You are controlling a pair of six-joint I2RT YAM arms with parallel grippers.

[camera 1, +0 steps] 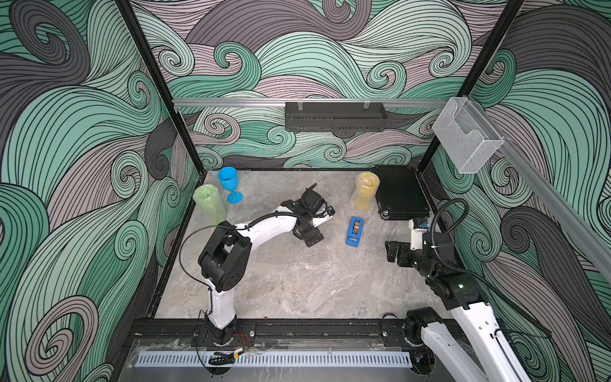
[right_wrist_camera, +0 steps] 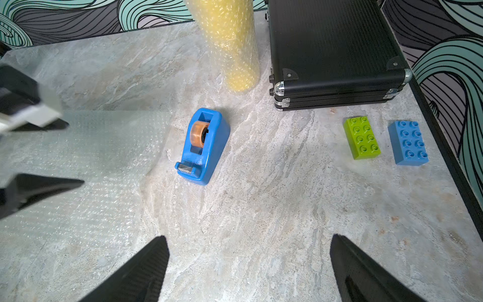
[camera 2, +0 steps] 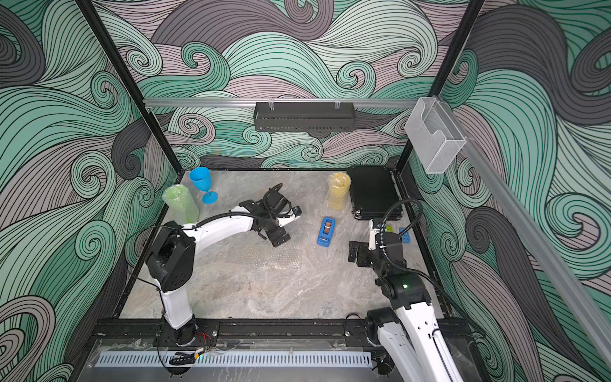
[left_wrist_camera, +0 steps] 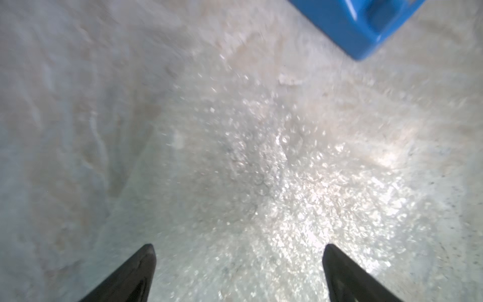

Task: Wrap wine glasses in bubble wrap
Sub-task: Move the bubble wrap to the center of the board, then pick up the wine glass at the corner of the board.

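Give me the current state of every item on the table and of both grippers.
blue glass: standing, unwrapped.
green glass: standing, wrapped.
yellow glass: standing, wrapped.
loose bubble wrap sheet: lying flat on the table.
tape dispenser: on its base, roll loaded.
black case: closed, lying flat.
left gripper: open, empty, above the sheet.
right gripper: open, empty.
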